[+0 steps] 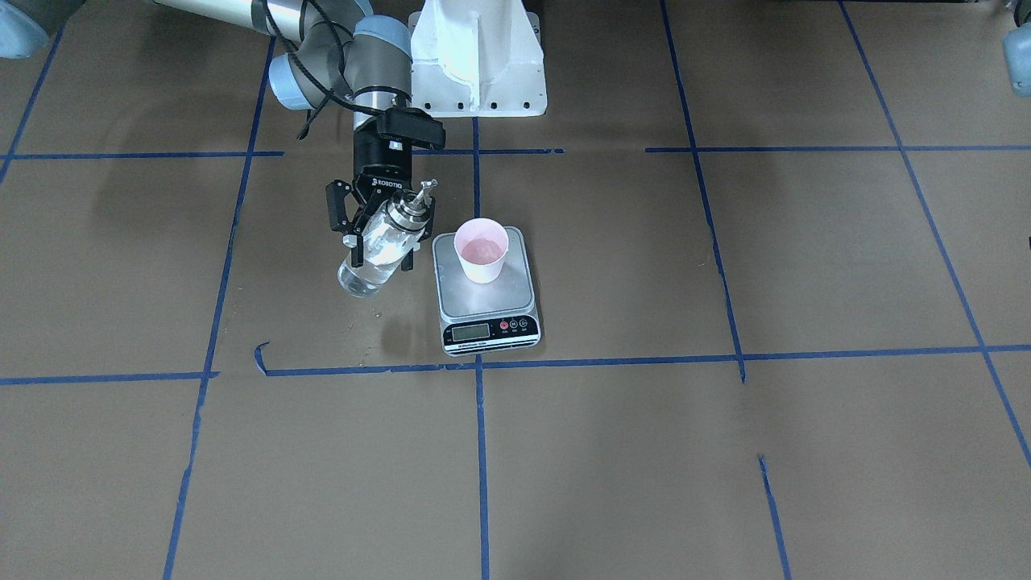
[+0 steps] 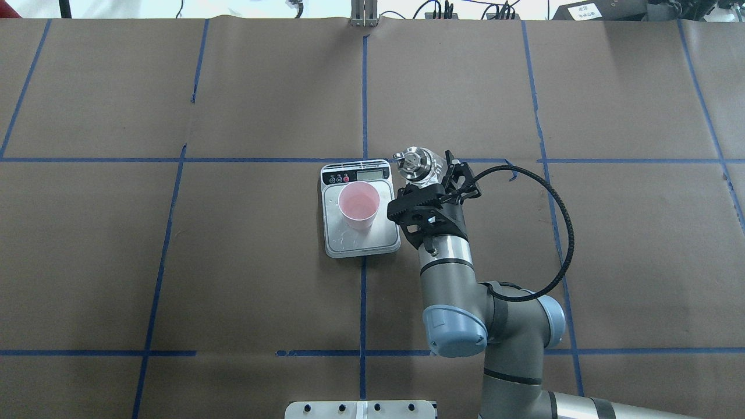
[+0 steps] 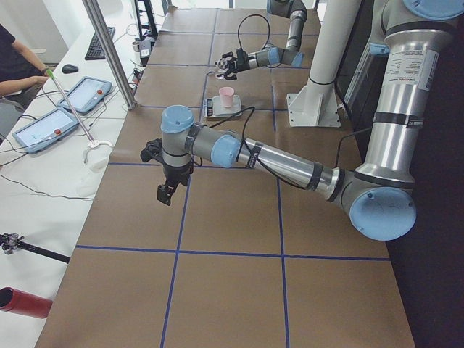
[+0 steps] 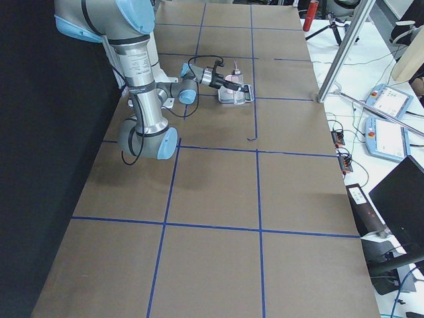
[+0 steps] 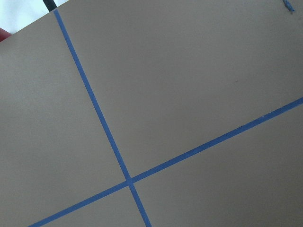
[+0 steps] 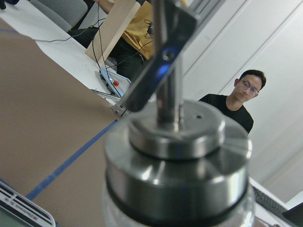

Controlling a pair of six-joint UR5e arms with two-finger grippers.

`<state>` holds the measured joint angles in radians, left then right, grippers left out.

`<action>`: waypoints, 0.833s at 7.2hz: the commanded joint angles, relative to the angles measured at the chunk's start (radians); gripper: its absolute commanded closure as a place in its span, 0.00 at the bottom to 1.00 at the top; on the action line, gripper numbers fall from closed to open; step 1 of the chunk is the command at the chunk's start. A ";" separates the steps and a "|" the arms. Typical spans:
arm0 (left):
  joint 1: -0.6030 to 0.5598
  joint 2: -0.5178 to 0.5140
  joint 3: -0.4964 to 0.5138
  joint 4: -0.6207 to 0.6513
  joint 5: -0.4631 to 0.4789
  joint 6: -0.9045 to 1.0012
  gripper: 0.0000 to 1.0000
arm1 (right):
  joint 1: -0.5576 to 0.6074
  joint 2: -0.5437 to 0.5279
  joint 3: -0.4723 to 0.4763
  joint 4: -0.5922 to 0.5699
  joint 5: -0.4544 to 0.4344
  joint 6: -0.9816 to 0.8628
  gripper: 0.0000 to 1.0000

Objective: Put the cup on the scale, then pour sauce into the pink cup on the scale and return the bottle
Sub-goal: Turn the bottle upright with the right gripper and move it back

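right pincer (image 1: 380,246) clamped on tilted bottle (image 1: 366,271), hiding its middle; left pincer (image 3: 167,195): open, empty

Brown table (image 1: 805,266) w/ blue tape (image 1: 482,451) carries scale (image 1: 487,300).

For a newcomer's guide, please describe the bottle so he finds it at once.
Find the flat silver steel kitchen scale near the middle of the brown table, a pale pink cup on it. Beside it, the right arm holds in its jaws a small clear glass bottle, tilted. Only it is transparent, with a metal collar and thin spout.
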<state>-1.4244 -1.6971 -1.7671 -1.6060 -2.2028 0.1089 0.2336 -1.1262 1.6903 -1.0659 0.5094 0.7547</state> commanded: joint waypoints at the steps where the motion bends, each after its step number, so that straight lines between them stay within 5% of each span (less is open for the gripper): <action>1: 0.002 -0.001 0.000 0.000 0.000 -0.005 0.00 | 0.009 -0.103 0.098 0.001 0.081 0.325 1.00; 4: 0.002 -0.004 -0.003 -0.002 0.000 -0.009 0.00 | 0.044 -0.326 0.196 0.001 0.142 0.463 1.00; 6: -0.001 -0.007 -0.006 -0.002 0.000 -0.009 0.00 | 0.084 -0.342 0.201 0.003 0.211 0.752 1.00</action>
<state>-1.4242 -1.7029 -1.7716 -1.6075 -2.2028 0.1002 0.2944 -1.4469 1.8872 -1.0635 0.6904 1.3409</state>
